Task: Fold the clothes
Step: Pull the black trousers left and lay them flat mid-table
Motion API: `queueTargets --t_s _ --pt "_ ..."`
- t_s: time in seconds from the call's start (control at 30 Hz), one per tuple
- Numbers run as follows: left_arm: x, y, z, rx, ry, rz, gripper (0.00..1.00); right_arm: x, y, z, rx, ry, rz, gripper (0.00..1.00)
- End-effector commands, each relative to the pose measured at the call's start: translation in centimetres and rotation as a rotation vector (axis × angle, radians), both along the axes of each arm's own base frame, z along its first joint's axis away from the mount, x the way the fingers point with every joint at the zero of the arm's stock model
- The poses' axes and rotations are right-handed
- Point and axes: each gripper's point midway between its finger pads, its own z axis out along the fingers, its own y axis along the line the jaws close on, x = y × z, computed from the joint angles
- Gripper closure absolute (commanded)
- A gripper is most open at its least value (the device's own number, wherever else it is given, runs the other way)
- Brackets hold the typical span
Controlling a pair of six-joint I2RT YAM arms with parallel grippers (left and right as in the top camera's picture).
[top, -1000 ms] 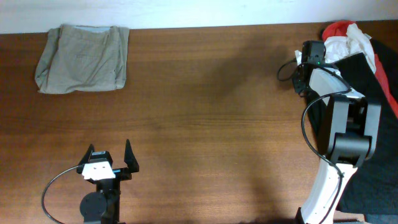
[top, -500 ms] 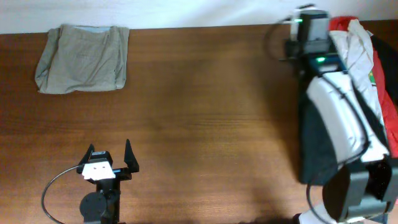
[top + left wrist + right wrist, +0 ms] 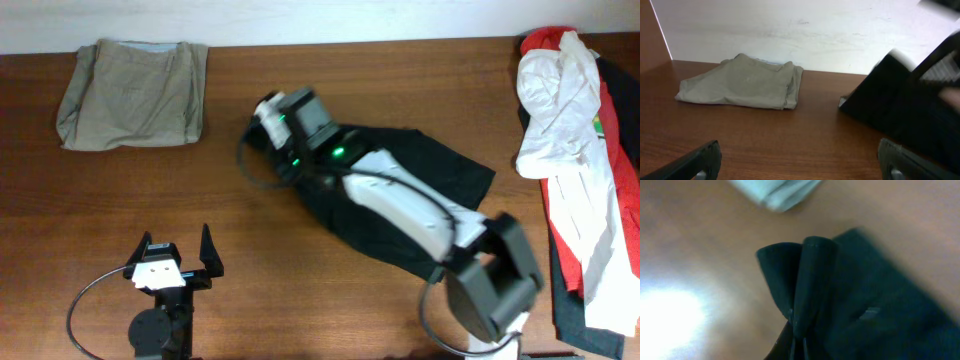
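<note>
A large black garment (image 3: 420, 185) lies spread across the middle of the table, dragged there by my right gripper (image 3: 268, 140), which is shut on its edge (image 3: 805, 280). It also shows at the right of the left wrist view (image 3: 910, 110). A folded khaki-beige garment (image 3: 135, 95) lies at the far left corner, also in the left wrist view (image 3: 745, 82). A white garment (image 3: 560, 110) lies over a red one (image 3: 545, 42) at the right edge. My left gripper (image 3: 178, 262) is open and empty near the front left (image 3: 800, 160).
A pale wall (image 3: 815, 30) runs behind the table's far edge. A dark cloth (image 3: 575, 310) lies under the pile at the right edge. Bare wood (image 3: 300, 290) lies between my left gripper and the black garment.
My right arm has swung from the far right pile to the table's middle, pulling the black garment out with it. The left arm has not moved.
</note>
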Motion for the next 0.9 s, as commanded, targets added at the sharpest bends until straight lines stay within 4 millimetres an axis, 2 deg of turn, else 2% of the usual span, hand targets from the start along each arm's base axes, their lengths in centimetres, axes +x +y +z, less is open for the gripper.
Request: queueTargets --t_s 0.0,0.1,0.2,0.3,0.33,0.37,0.43,0.5,0.53,0.6,0.63,0.67,0.7,0.77,0.83,0.87 --pt "0.0 0.1 -0.1 0.016 0.002 0.004 0.01 -3.6 4.3 1.0 0.124 0.091 0.098 0.96" --pt "0.0 0.1 -0.1 0.016 0.002 0.004 0.01 -4.4 5.5 1.6 0.153 0.095 0.114 0.96" --pt "0.0 0.1 -0.1 0.016 0.002 0.004 0.01 -6.4 6.9 2.5 0.218 0.145 0.208 0.96" --pt "0.0 0.1 -0.1 0.016 0.002 0.004 0.01 -7.1 7.3 2.5 0.238 0.190 0.202 0.96" --pt "0.0 0.1 -0.1 0.016 0.002 0.004 0.01 -7.2 7.2 2.5 0.235 0.192 0.201 0.86" --pt "0.0 0.1 -0.1 0.016 0.002 0.004 0.01 -7.1 7.1 2.4 0.233 0.195 0.199 0.81" --pt "0.0 0.1 -0.1 0.016 0.001 0.004 0.01 -6.4 6.7 2.5 0.225 0.177 0.175 0.38" --pt "0.0 0.1 -0.1 0.016 0.002 0.004 0.01 -4.7 5.3 2.6 0.189 0.148 0.104 0.34" --pt "0.0 0.1 -0.1 0.017 0.002 0.004 0.01 -3.5 4.0 2.7 0.161 0.132 0.051 0.33" --pt "0.0 0.1 -0.1 0.016 0.002 0.004 0.01 -0.3 -0.8 3.4 0.063 0.086 -0.113 0.29" --pt "0.0 0.1 -0.1 0.016 0.002 0.003 0.01 1.4 -4.5 4.1 -0.005 0.063 -0.228 0.20" --pt "0.0 0.1 -0.1 0.016 0.002 0.004 0.01 2.6 -8.6 5.0 -0.054 0.065 -0.323 0.01" --pt "0.0 0.1 -0.1 0.016 0.002 0.004 0.01 3.0 -11.4 5.4 -0.066 0.093 -0.371 0.01" --pt "0.0 0.1 -0.1 0.017 0.002 0.004 0.01 2.8 -15.2 5.1 -0.107 0.153 -0.436 0.01" --pt "0.0 0.1 -0.1 0.016 0.002 0.004 0.01 1.8 -20.7 3.5 -0.213 0.256 -0.540 0.01" --pt "0.0 0.1 -0.1 0.016 0.002 0.004 0.01 0.9 -25.7 2.0 -0.320 0.333 -0.647 0.01"
